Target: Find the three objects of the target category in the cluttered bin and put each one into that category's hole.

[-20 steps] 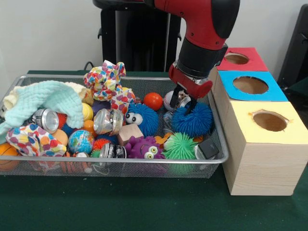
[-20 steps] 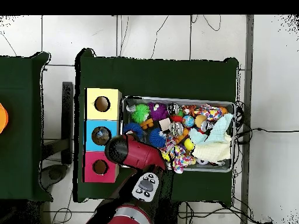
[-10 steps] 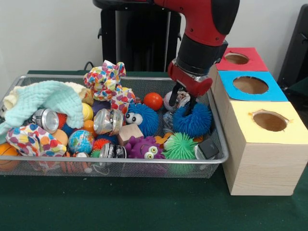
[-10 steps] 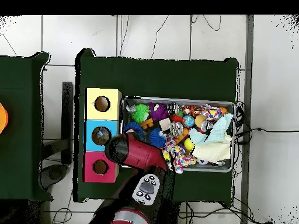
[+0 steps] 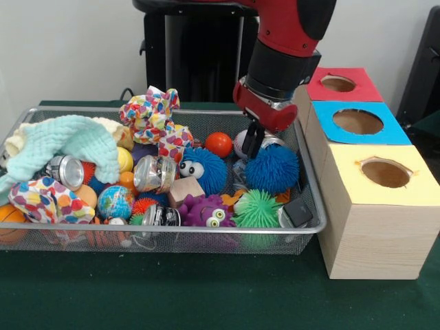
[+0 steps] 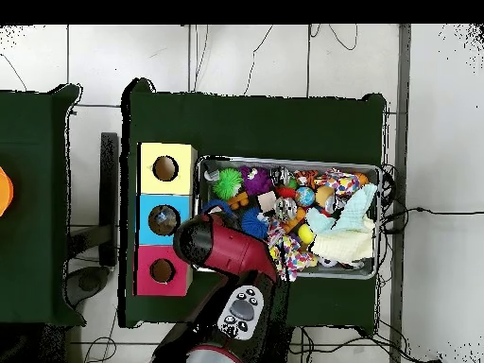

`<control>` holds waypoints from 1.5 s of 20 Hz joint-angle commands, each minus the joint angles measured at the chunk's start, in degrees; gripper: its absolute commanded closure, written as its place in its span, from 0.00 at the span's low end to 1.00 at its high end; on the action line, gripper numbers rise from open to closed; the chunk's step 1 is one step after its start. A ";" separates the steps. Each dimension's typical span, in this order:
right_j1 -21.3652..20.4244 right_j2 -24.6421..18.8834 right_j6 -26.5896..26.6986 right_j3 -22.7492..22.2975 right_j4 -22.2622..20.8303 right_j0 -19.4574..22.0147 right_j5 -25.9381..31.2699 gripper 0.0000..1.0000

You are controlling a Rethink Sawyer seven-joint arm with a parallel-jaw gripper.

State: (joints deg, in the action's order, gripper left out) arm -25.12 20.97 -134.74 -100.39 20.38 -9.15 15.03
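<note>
Dark green cloth covers the desk, and on it sits the bin, a shallow wire-mesh basket packed with toys. At its left end in the front view a mint and cream cloth drapes over a silver can, with a heart-patterned pouch and a small globe ball just below. Further along lies a colourful patterned fabric bundle, then a blue fuzzy toy with eyes, a purple spiky toy and an orange ball near the far wall. A green spiky ball sits by the near rim, and behind it a blue spiky ball. Above that ball hangs the red arm's tool; its dark fingers look drawn close together, but whether they hold anything I cannot tell. Right of the bin stand three pale wooden boxes with round holes, topped yellow, blue and red
</note>
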 commanded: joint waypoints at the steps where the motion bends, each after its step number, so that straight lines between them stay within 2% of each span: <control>1: 1.00 -0.83 -6.12 4.34 -0.37 1.22 5.33 1.00; 8: 1.05 0.42 -5.66 5.16 -0.78 0.77 5.13 1.00; 12: -4.91 3.14 -3.92 4.18 -2.53 -0.13 12.95 1.00; 17: -12.36 6.00 -0.58 5.04 -5.83 0.04 24.57 1.00; 25: -18.63 6.56 1.69 8.15 -10.00 1.59 37.13 1.00; 30: -20.29 5.57 1.64 8.96 -11.62 2.57 39.68 1.00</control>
State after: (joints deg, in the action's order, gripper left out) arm -42.05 28.91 -134.74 -95.03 12.33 -9.02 48.25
